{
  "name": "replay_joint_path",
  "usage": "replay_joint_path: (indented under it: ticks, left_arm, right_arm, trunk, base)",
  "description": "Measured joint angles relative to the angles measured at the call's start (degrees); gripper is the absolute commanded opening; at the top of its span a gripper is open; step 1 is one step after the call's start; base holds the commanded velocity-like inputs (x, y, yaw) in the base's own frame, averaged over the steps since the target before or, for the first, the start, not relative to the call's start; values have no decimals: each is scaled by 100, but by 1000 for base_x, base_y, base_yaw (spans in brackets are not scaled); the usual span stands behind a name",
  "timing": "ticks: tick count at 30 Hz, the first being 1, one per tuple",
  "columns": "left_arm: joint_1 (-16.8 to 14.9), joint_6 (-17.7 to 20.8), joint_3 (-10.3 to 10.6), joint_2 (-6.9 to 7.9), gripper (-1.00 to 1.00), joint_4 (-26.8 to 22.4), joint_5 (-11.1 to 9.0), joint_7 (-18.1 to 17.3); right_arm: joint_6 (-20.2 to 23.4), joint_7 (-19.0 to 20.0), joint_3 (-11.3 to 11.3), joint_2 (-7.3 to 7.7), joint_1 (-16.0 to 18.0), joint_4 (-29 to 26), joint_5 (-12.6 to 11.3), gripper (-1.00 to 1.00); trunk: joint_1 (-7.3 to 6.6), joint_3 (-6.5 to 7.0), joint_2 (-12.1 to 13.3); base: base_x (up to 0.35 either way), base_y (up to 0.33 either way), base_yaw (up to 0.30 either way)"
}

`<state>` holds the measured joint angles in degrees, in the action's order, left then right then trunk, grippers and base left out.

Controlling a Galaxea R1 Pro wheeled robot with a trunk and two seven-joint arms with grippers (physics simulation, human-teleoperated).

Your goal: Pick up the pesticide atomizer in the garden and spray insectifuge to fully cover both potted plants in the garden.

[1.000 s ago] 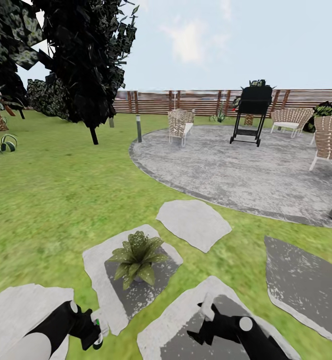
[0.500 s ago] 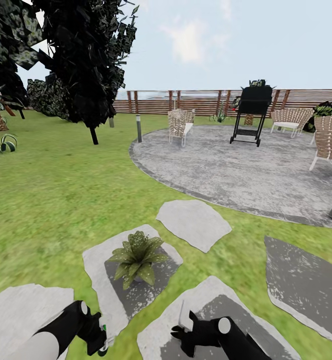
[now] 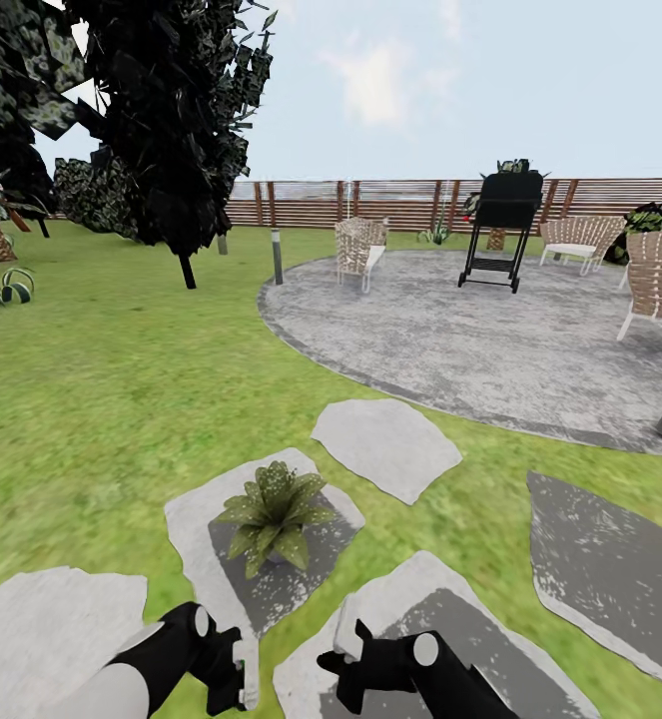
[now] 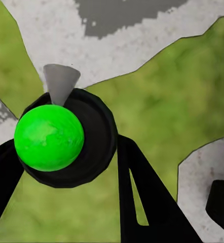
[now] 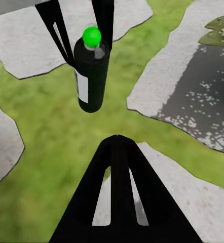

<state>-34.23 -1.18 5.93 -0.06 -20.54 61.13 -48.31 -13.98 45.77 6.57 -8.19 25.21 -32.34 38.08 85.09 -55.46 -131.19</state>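
Observation:
My left gripper (image 3: 237,673) is shut on the pesticide atomizer (image 3: 251,667), a dark bottle with a bright green cap (image 4: 48,136) and a grey nozzle cone. In the right wrist view the atomizer (image 5: 91,76) hangs upright over grass between the left fingers (image 5: 59,30). Just right of it is my right gripper (image 3: 343,639), shut and holding nothing, its fingertips together (image 5: 117,144). One potted plant (image 3: 271,514), a low green rosette, sits on a stepping stone (image 3: 196,519) just beyond both grippers; its leaves (image 5: 221,28) also show in the right wrist view.
Grey stepping stones (image 3: 385,444) lie in the lawn around me. Beyond them is the round paved patio (image 3: 490,340) with wicker chairs (image 3: 358,248) and a black grill (image 3: 500,225). A dark tree (image 3: 176,120) stands at the left, and a slatted fence (image 3: 390,200) closes the back.
My left gripper has carried the atomizer to the right, toward the middle. My right gripper has moved left toward it. The camera has not shifted.

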Motion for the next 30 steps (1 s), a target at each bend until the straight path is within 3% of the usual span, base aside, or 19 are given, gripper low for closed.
replay_joint_path:
  ticks: [7,10,17,23,30]
  left_arm:
    - [3,-103,26,-46,-100,3,-18,-44]
    - [5,-313,37,-115,-100,5,-35,-159]
    - [5,-378,34,-247,-100,5,-78,-568]
    - [6,-368,30,-263,-100,211,-87,-966]
    - [-4,-316,-31,-266,-100,236,-116,-985]
  right_arm:
    - [1,-8,0,-32,15,-3,1,-100]
    - [0,-9,0,-32,17,-3,8,-100]
    - [-4,-17,0,-32,18,-4,9,-100]
    - [-8,-26,-1,-32,18,0,10,-100]
    - [-6,-35,3,-71,18,12,0,-100]
  trunk:
    - [0,0,0]
    - [0,0,0]
    - [0,0,0]
    - [0,0,0]
    - [0,0,0]
  base:
    - [0,0,0]
    - [0,0,0]
    - [0,0,0]
    - [0,0,0]
    - [0,0,0]
